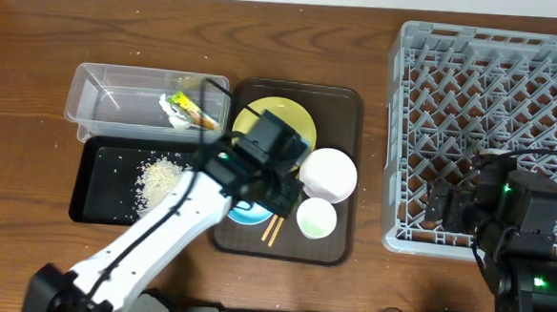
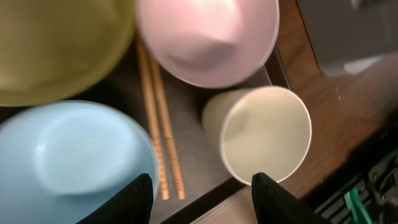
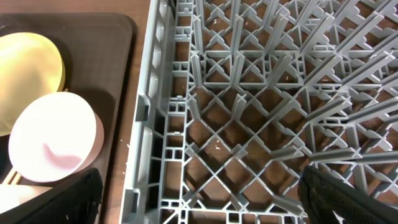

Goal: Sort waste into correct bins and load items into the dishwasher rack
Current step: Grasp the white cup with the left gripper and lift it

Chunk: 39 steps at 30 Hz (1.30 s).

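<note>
Waste looks sorted: wrapper [image 1: 187, 110] in clear tub [image 1: 100, 94], rice crumbs [image 1: 159, 178] in black tray [image 1: 100, 199], toward the left edge. Yellow plate [image 1: 271, 113], white bowl [image 1: 328, 173], blue bowl [image 2: 68, 155], cup [image 1: 316, 218] and chopsticks [image 1: 273, 230] wait on the serving tray [image 1: 336, 250]. The right-edge dishwasher rack [image 1: 491, 100] looks unloaded. Left gripper [image 2: 202, 196] and right gripper [image 3: 202, 199] both gape, holding nothing.

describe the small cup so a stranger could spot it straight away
Find the dark brown serving tray left of the grey rack. In its lower right corner in the overhead view, beside the white bowl, sits the cup: the smallest round vessel, pale green-white.
</note>
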Motion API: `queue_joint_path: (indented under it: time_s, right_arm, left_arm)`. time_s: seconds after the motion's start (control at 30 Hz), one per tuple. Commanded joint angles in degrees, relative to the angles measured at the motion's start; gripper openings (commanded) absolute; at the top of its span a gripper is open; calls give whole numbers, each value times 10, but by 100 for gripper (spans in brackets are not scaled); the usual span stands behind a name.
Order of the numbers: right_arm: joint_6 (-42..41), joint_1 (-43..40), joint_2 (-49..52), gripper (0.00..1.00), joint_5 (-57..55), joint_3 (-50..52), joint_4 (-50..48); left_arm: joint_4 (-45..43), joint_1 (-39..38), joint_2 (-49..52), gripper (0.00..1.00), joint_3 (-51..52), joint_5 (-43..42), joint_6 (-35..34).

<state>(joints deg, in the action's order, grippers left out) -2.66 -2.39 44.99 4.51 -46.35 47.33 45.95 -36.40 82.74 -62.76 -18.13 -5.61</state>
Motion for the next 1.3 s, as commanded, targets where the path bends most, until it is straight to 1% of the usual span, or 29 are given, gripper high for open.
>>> queue_joint_path:
  time_s: [0.0, 0.2, 0.37, 0.4, 0.43, 0.47, 0.57, 0.7, 0.8, 0.87, 0.97, 1.03, 1.1, 1.27]
  right_arm:
    - [-5, 1, -1, 99, 5, -12, 1]
    - [-5, 1, -1, 99, 5, -12, 2]
    - [-5, 1, -1, 99, 5, -12, 3]
    - [-5, 1, -1, 99, 5, -12, 3]
    - [-5, 1, -1, 99, 5, -12, 3]
    - [-5, 1, -1, 99, 5, -12, 3]
    - [-5, 1, -1, 99, 5, -12, 3]
    - [-5, 1, -1, 99, 5, -12, -1]
    - [-5, 1, -1, 99, 5, -12, -17]
    - [-5, 1, -1, 99, 5, -12, -31]
    - [-5, 1, -1, 99, 38, -12, -58]
    - [-5, 1, 1, 99, 80, -12, -74]
    - [-5, 1, 5, 99, 98, -12, -79]
    - [-5, 1, 19, 99, 111, -12, -73]
  left_arm:
    - [-5, -33, 38, 54, 0, -8, -8]
    - [-31, -69, 108, 53, 0, -6, -12]
    - [-41, -68, 126, 25, 0, 10, -12]
    - [-43, -68, 125, 20, -1, 13, -12]
    - [-44, -66, 122, 12, -1, 13, -12]
    - [-43, -64, 119, 6, -1, 13, -12]
    - [-34, -56, 100, 6, -2, 12, -23]
    - [-15, -31, 44, 6, -2, 9, -23]
    - [-18, 5, -13, 6, -2, -8, -39]
    - [-33, 43, -51, 6, -2, -28, -65]
    - [-75, 108, -85, 6, -2, -92, -102]
    - [-108, 148, -89, 6, -2, -158, -116]
    - [-127, 180, -84, 6, -2, -210, -127]
    - [-132, 213, -70, 6, -2, -262, -127]
